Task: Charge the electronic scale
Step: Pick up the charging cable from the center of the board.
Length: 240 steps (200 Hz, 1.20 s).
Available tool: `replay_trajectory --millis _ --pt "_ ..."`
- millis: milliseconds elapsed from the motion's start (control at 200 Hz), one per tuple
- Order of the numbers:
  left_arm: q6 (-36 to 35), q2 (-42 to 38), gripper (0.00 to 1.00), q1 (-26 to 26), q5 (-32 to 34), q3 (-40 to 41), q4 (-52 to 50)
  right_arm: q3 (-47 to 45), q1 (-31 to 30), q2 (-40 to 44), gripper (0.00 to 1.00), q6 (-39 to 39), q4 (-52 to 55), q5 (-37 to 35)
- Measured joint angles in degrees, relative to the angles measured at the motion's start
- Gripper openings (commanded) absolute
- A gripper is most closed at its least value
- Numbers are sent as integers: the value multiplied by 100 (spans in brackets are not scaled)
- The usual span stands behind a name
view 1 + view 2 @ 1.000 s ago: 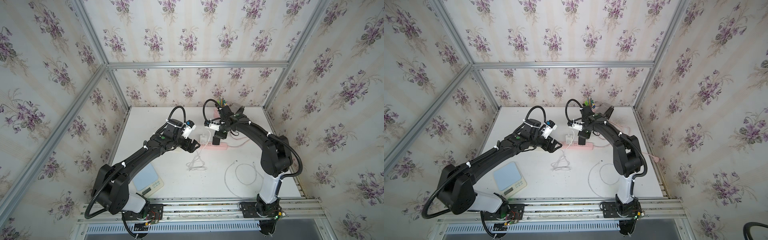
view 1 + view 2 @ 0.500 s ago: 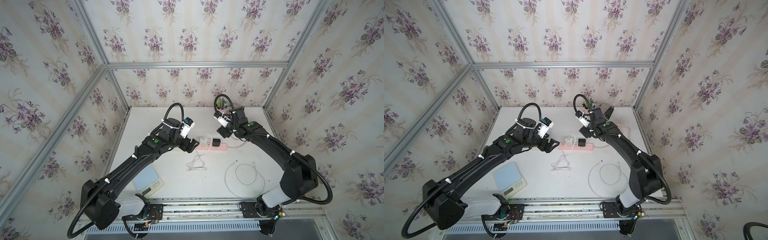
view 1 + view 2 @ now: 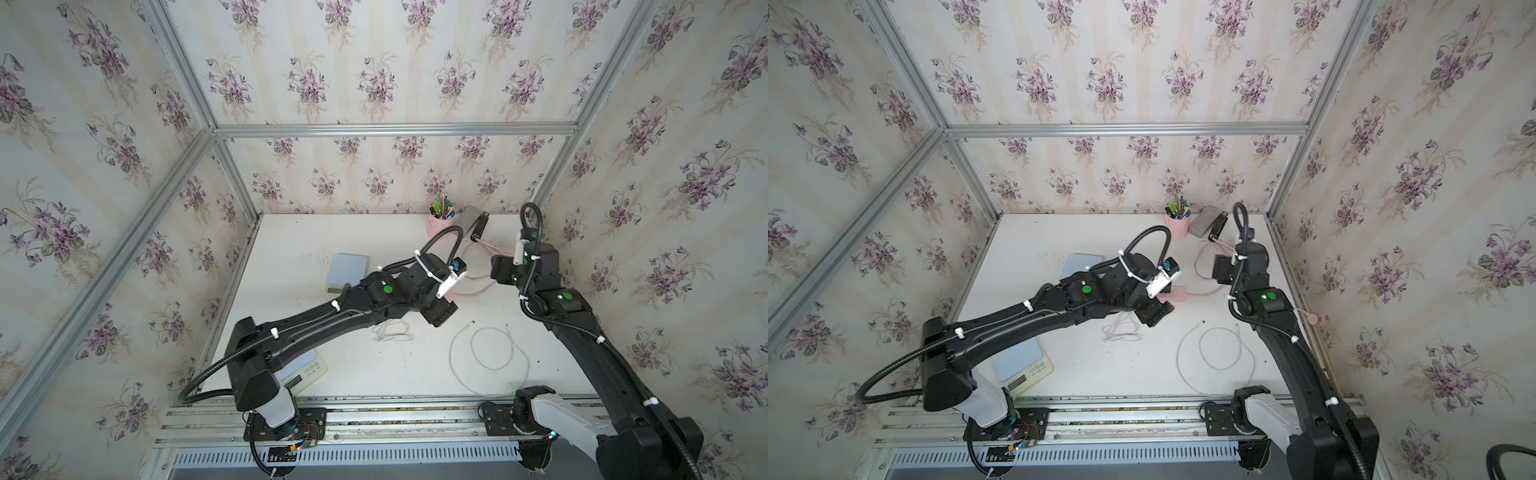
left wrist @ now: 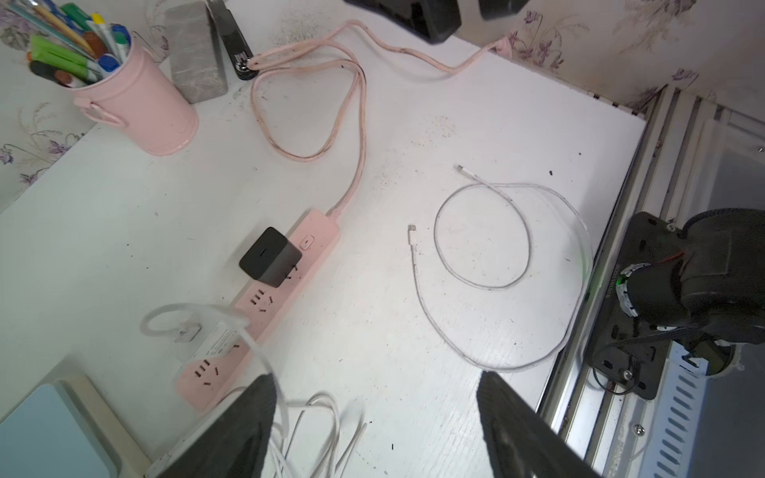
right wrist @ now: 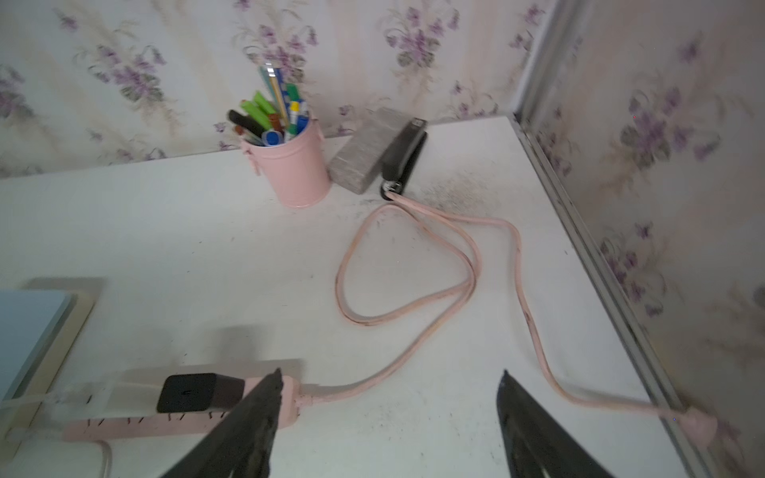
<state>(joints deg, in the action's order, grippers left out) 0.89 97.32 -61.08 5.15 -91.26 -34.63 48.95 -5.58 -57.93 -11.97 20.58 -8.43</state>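
The electronic scale (image 3: 309,369) (image 3: 1022,365), blue-topped with a display, lies at the table's front left, partly under my left arm. The pink power strip (image 4: 265,308) (image 5: 174,422) holds a black charger (image 4: 270,256) (image 5: 198,392) and a white charger (image 4: 213,336) with a white cable. My left gripper (image 4: 376,374) (image 3: 440,312) hangs open above the table beside the strip's near end, over a tangled white cable (image 4: 314,430). My right gripper (image 5: 391,372) (image 3: 498,268) is open and empty, off the strip's cord end.
A second blue-topped slab (image 3: 348,270) (image 5: 29,331) lies left of the strip. A loose white cable coil (image 4: 509,265) (image 3: 490,349) rests front right. At the back stand a pink pen cup (image 5: 292,165), a grey block (image 5: 366,155) and a black stapler (image 5: 403,155). The strip's pink cord (image 5: 414,289) loops toward the right wall.
My right gripper let go of the black charger, now seated in the strip, and drew back to the right. My left gripper moved right and toward the front.
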Motion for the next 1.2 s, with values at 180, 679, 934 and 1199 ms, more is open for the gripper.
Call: replay_trajectory --millis 180,679,934,1199 --pt "323 861 78 -247 278 -603 -343 -951 393 162 55 -1084 459 1134" --pt "929 -282 80 -131 1126 820 -525 -1576 -2107 -1460 59 -2855 621 1169" --pt "1034 -608 80 -96 1226 1318 -546 -1073 -3112 -2518 53 -2964 669 151" --pt "1084 -984 80 -4 1290 1735 -575 -590 -3773 -3300 8 -2988 273 -387"
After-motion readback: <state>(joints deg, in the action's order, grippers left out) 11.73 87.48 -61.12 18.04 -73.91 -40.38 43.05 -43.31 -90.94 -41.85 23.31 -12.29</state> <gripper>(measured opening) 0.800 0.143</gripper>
